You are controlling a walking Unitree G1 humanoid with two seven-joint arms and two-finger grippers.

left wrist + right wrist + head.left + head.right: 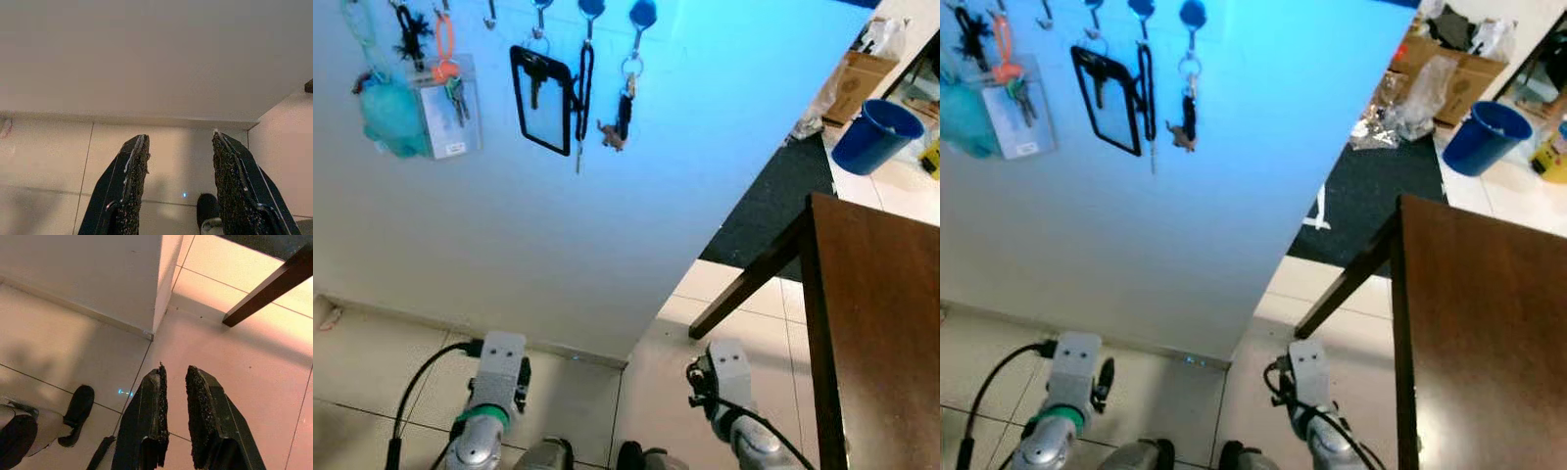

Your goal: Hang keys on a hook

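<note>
White wall ahead, row of hooks along its top, dark wooden table to the right, pale floor tiles below. Both arms held out well above the floor: left gripper spread wide and empty, right gripper nearly pressed together with nothing pinched between the pads. Keys already dangling from the rightmost blue-headed hook beside a small brown charm, and more keys on an orange clip further left, so the hanging probably done. If another bunch has to go up: lift by the ring rather than the blades, bring the ring above a free hook, lower until caught, then let go gently without knocking the neighbours. Among containers, clear badge sleeve holding a white card; black-framed sleeve seemingly with one key inside; teal pouch closed, contents hidden. Far right, blue bucket on the floor, inside too dark to judge, and cardboard box behind it with plastic wrapping on top.
</note>
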